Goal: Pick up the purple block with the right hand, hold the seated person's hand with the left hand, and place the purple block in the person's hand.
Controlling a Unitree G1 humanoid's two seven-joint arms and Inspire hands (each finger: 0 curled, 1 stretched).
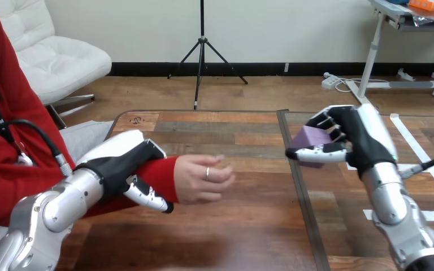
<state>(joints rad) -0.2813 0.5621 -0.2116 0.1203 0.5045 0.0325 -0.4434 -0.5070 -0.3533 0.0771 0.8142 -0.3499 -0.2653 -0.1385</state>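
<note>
The left arm (62, 206) comes in from the lower left corner and reaches toward the right. Its left hand (121, 161) is closed over the person's forearm (166, 175) near the wrist, with the thumb (147, 195) curled across the near side. The right arm (393, 203) rises steeply from the lower right corner, and the right hand (364, 138), palm to the left, pinches the purple block (308, 138) between curled fingers (325, 119) above and the thumb below.
</note>
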